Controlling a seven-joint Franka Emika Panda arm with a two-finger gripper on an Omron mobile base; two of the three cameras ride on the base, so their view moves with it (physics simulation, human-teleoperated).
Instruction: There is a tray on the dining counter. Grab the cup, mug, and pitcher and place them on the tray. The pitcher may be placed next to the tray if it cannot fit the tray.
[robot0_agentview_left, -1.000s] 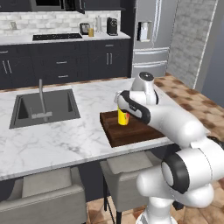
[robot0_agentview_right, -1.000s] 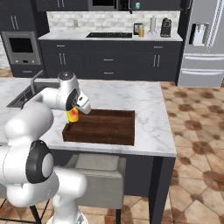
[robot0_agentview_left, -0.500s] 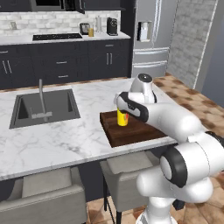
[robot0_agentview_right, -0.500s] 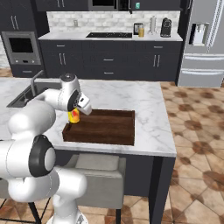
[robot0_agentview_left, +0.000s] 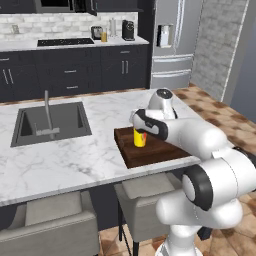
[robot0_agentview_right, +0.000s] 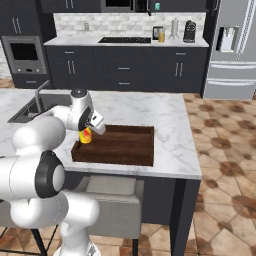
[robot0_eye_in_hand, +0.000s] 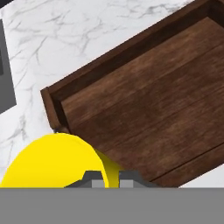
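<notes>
One cup (robot0_agentview_left: 140, 138) pinched by closed end effector (robot0_eye_in_hand: 111, 177), seemingly inside tray (robot0_agentview_right: 125, 145) corner.

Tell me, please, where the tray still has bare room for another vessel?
Most of the tray floor is bare, from the cup across to its far end. It is crowded at the sink-side corner, where the gripper is shut on the cup.

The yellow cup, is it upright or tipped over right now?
Upright: the cup stands vertical at the tray's sink-side end, with the gripper shut on its rim.
</notes>
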